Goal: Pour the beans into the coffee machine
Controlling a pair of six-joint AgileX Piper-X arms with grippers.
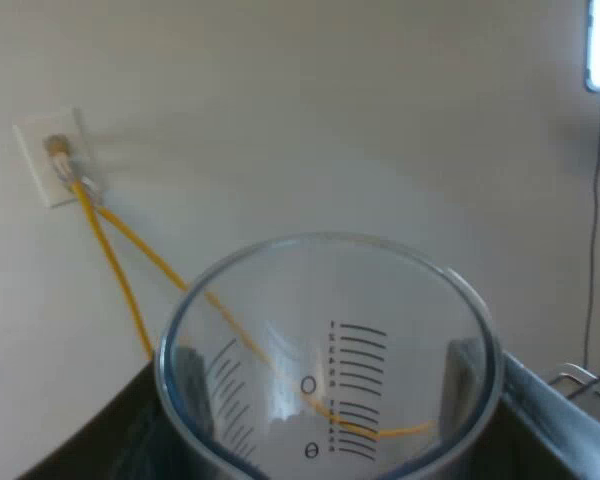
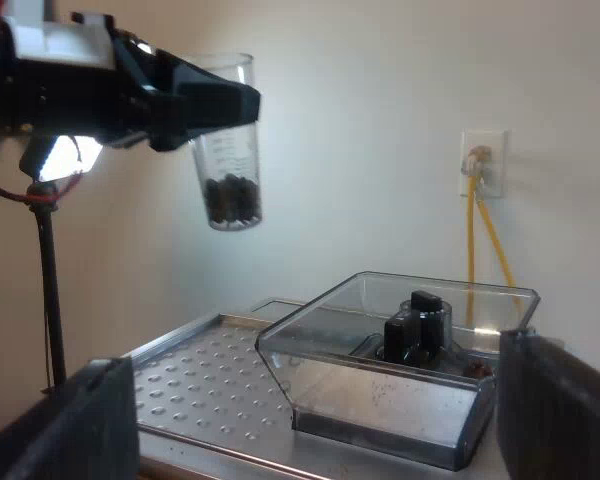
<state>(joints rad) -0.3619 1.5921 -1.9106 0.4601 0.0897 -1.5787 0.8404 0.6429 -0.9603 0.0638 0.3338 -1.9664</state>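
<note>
My left gripper (image 1: 325,375) is shut on a clear measuring glass (image 1: 365,345) with black scale marks; I look into its open mouth. From the right wrist view the glass (image 2: 230,165) hangs upright in the left gripper (image 2: 205,100), high above the machine's metal top, with dark coffee beans (image 2: 232,200) in its base. The clear bean hopper (image 2: 380,385) stands uncovered on the machine, a black knob (image 2: 418,325) inside it. My right gripper (image 2: 315,360) is open, its two fingers spread wide near the hopper with nothing between them.
The machine's top is a perforated steel tray (image 2: 195,385) with a raised rim beside the hopper. A wall socket (image 2: 483,165) with yellow cables hanging from it is behind the machine. A lamp on a thin stand (image 2: 46,270) stands near the left arm.
</note>
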